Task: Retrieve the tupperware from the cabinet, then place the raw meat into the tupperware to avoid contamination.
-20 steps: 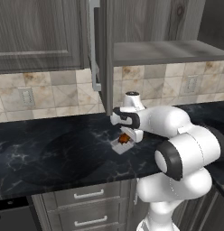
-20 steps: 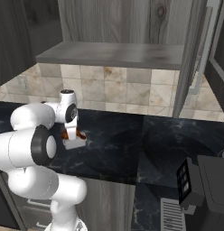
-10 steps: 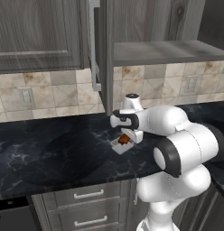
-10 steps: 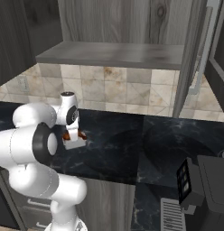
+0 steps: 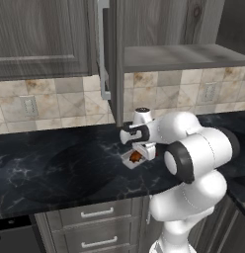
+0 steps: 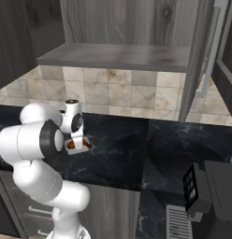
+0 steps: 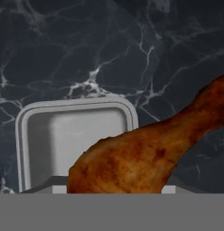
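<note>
Scene: simulated kitchen, dark marble counter (image 5: 60, 168) under an open cabinet (image 5: 112, 74), door swung out and shelf bare.
Tupperware: out of the cabinet, resting on the counter just below the open door, pale tray (image 5: 133, 159) (image 6: 76, 145) (image 7: 68, 131) sitting flat and upright.
Raw meat: glossy orange-brown drumstick (image 7: 150, 153) (image 5: 137, 156) (image 6: 72, 145) hanging over the tupperware, thick end above the tray's near corner, thin end reaching out past the tupperware's rim over bare marble.
Gripper: poised directly above the tupperware (image 5: 138, 148) (image 6: 75, 138), jaws part-way apart and, by the look of the hand view, clamped on the drumstick's thick end; fingertips showing on either side of the meat.
Step in hand: lowering the meat into the tupperware, judged close to the end of the task.
Done well: line the drumstick's length up with the tray's diagonal or shift toward the tupperware's far wall, so the thin end clears the rim rather than resting on it.
Release: let go low, close above the tupperware's floor, to avoid a bounce.
Risk: a lopsided drop tipping the light tray or leaving the meat half on the counter beside the tupperware.
</note>
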